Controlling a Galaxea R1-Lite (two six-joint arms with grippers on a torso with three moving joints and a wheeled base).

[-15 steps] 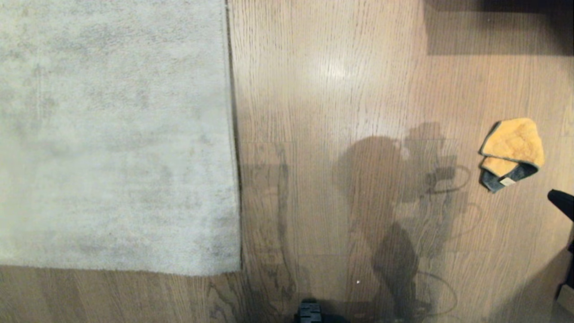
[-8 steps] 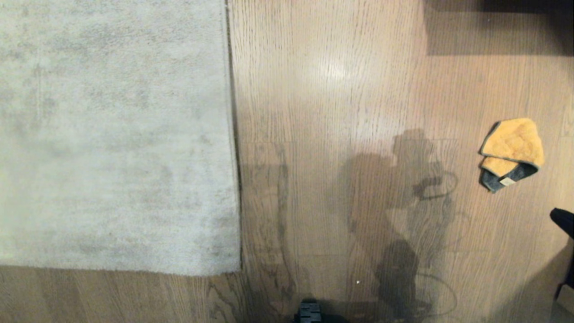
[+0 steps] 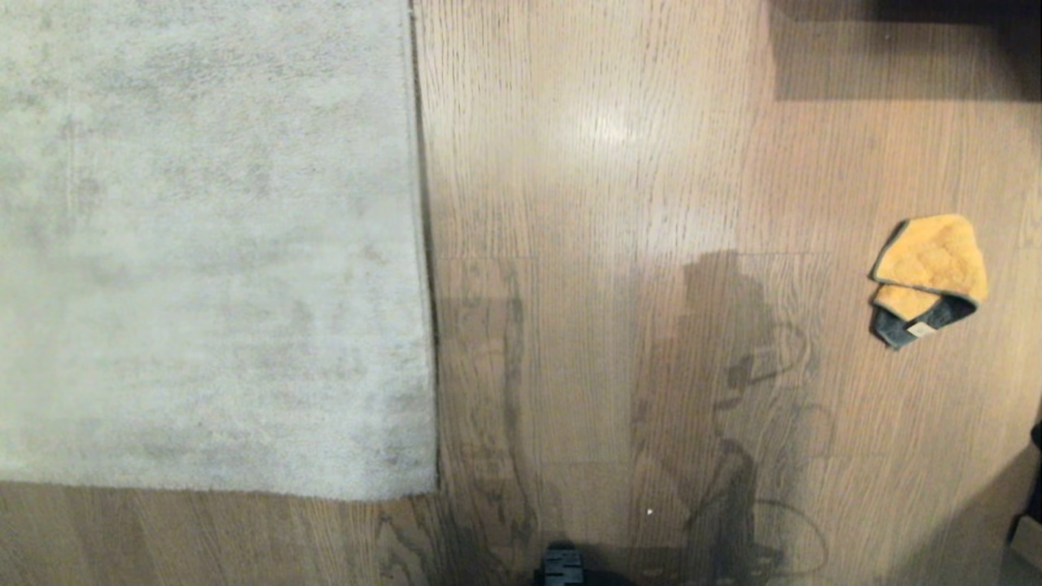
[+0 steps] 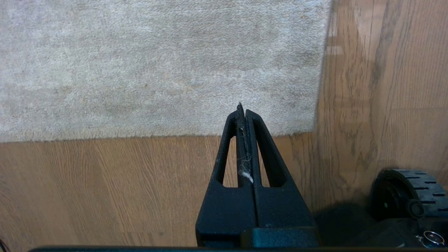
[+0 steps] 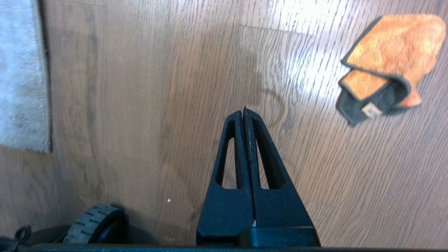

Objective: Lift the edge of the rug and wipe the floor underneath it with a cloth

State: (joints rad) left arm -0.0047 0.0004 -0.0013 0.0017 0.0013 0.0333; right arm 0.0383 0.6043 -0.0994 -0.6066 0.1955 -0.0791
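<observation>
The wood-plank floor (image 3: 619, 163) fills the head view from twelve round to six o'clock. The pale grey rug (image 3: 203, 244) takes the nine-to-eleven o'clock side and lies flat, its straight edge (image 3: 423, 244) running down to a corner (image 3: 427, 488) near seven o'clock. Nothing is lifted now. The orange fuzzy cloth (image 3: 928, 273) with dark grey trim lies folded on bare planks at three o'clock, well apart from the rug.

Neither gripper shows in the head view. In its wrist view the left gripper (image 4: 242, 108) hangs above the rug corner, fingers pressed together, holding nothing but stray lint. The right gripper (image 5: 244, 111) is likewise pressed together and empty, over bare floor, with the cloth toward its two o'clock.

This looks like the end: the right arm is drawing back from the cloth.
</observation>
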